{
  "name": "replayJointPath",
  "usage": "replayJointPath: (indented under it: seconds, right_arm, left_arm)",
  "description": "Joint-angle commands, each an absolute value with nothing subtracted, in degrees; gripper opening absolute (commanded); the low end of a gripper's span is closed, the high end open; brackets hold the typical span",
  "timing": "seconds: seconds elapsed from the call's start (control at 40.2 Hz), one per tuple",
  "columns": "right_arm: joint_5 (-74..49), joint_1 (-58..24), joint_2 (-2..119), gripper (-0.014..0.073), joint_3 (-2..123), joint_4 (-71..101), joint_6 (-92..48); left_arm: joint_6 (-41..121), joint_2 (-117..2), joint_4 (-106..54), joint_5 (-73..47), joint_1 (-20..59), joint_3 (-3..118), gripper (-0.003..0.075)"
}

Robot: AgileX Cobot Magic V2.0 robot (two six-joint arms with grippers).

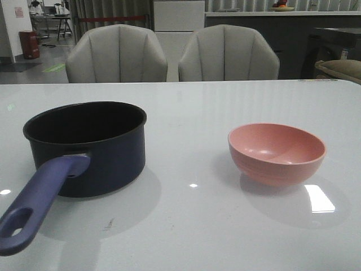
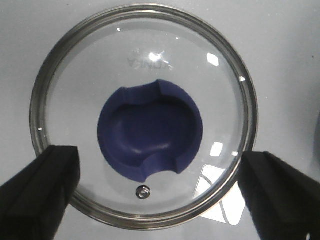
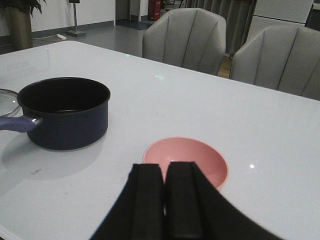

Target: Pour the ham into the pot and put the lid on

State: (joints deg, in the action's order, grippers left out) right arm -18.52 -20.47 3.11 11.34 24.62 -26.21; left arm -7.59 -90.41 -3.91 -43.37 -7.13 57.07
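pink bowl [image 1: 276, 152] upright on white table [image 1: 192, 226] | 2 grey chairs [image 1: 117, 53] behind table

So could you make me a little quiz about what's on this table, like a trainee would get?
1. True or false: the lid is already on the pot.
2. Which arm's jaws are spread wide? A) left B) right
3. Fill in: the pink bowl sits to the pot's ____ in the front view.

Key: 1. False; the lid lies flat on the table under the left gripper, and the pot is uncovered. 2. A; the right gripper is closed. 3. right.
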Motion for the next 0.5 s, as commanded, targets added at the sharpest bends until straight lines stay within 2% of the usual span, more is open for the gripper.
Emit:
replayJointPath:
  seconds: [0.0,0.472]
  right_arm:
    - [-14.36,-20.52,3.57,0.015,12.92,25.4,-26.72]
    - [-14.36,-20.52,3.57,0.015,12.92,25.4,-26.72]
  left_arm:
    - [-8.71,-90.12,-4.13,-41.47,-7.18,59.76,0.0657]
    - [-8.71,-98.26,-4.26,-45.79,-7.18,64.95,0.0657]
